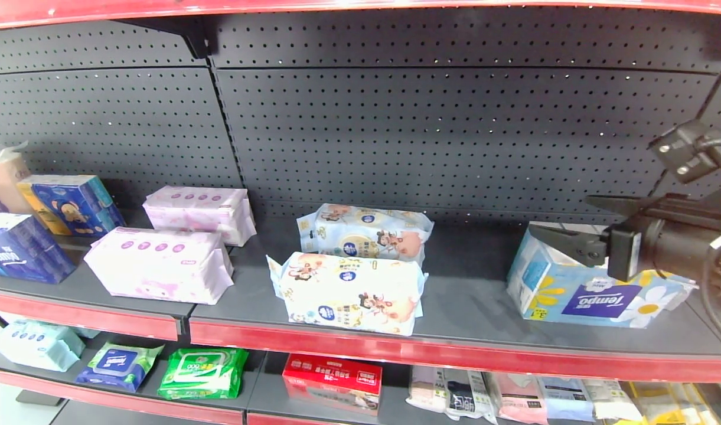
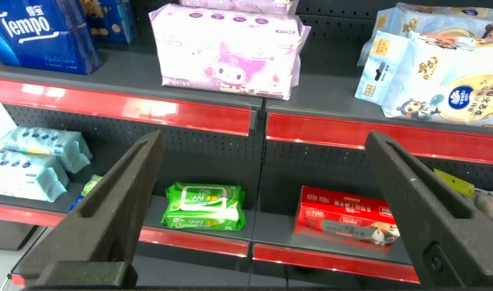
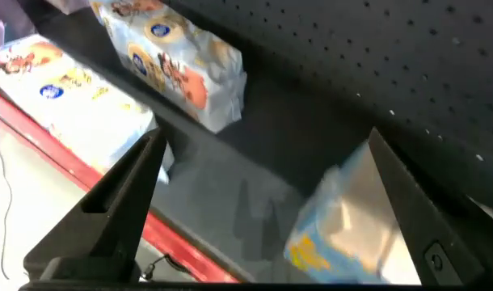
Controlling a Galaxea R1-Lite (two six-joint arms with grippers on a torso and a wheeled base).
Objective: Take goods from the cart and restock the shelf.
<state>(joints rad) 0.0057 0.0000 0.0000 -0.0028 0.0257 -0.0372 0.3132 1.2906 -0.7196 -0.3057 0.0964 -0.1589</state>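
Note:
A blue tissue pack with daisies (image 1: 596, 295) lies on the right end of the dark shelf (image 1: 466, 307). My right gripper (image 1: 558, 213) hovers open at its top left corner, holding nothing. The right wrist view has this pack (image 3: 343, 226) beside one finger, with the gripper (image 3: 263, 141) spread wide above the shelf floor. Two cartoon-printed packs (image 1: 348, 292) (image 1: 366, 230) sit mid-shelf and two pink packs (image 1: 159, 262) (image 1: 198, 212) further left. My left gripper (image 2: 263, 141) is open and empty, in front of the shelf's red front edge, below the pink pack (image 2: 226, 52).
Blue tissue boxes (image 1: 18, 248) (image 1: 71, 203) crowd the shelf's left end. A pegboard wall (image 1: 454, 130) backs the shelf and a red-edged shelf (image 1: 360, 6) hangs above. The lower shelf holds green wipes (image 1: 204, 372) and a red box (image 1: 330, 378). Bare shelf floor lies between the cartoon packs and the daisy pack.

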